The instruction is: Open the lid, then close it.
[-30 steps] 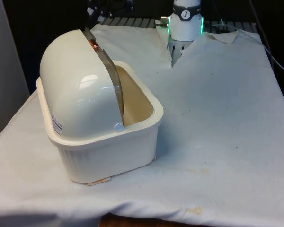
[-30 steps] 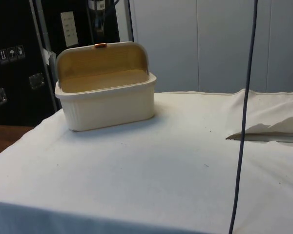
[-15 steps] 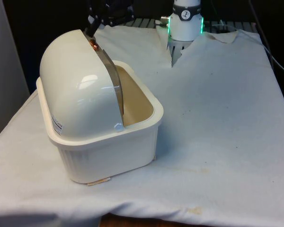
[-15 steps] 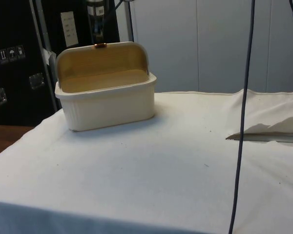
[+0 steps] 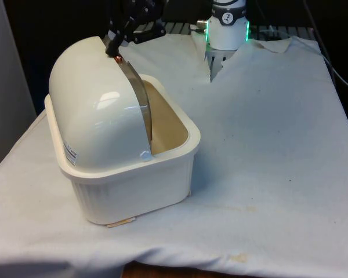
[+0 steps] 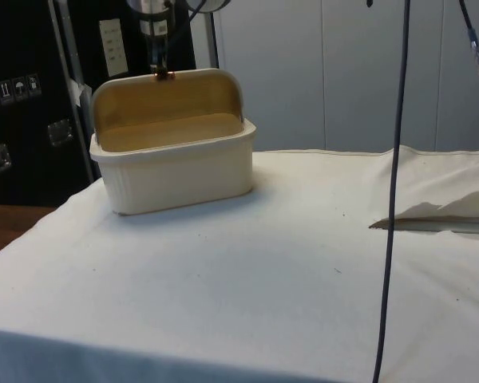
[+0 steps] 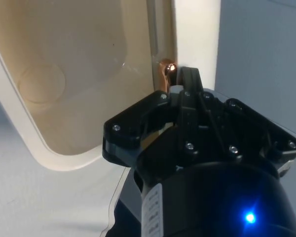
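The bread box lid (image 5: 95, 110) is rolled up open. Our gripper (image 5: 113, 47) sits right at its copper knob (image 7: 166, 67); we cannot tell the fingers' state. Next we should pull it down shut.

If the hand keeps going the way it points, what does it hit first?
Most likely the small copper-coloured handle on the raised edge of the cream bread box's rounded lid. The black two-finger hand sits right above it, fingers aimed at it; whether they already touch is unclear.
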